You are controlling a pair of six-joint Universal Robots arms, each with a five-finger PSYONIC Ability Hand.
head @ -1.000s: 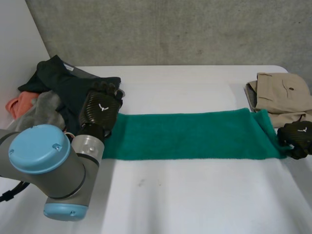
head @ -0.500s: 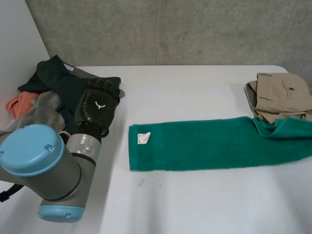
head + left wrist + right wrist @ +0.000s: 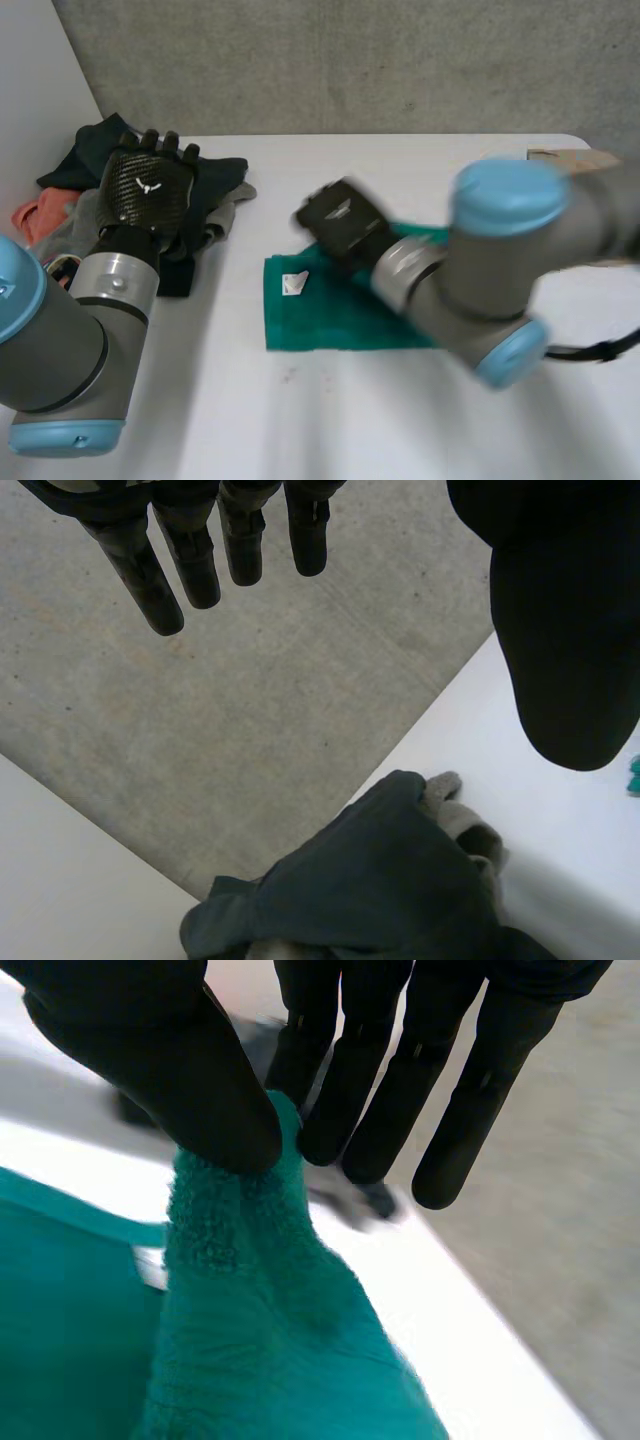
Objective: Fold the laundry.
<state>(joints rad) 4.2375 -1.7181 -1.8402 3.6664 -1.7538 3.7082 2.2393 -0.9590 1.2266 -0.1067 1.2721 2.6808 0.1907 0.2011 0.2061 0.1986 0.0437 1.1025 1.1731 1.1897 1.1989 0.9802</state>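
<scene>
Since half a second ago our right hand (image 3: 340,228) has swung across the bench (image 3: 400,420), pinching one end of the green towel (image 3: 325,320) between thumb and fingers. We judge the half-fold nearly laid, mid-bench. Meanwhile our left hand (image 3: 148,188) has lifted above the clothes pile (image 3: 70,210), fingers straight, holding nothing.

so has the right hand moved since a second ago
Yes. The right hand, pinching the green towel, has swung from beside the beige clothes across to the towel's tagged end.
</scene>
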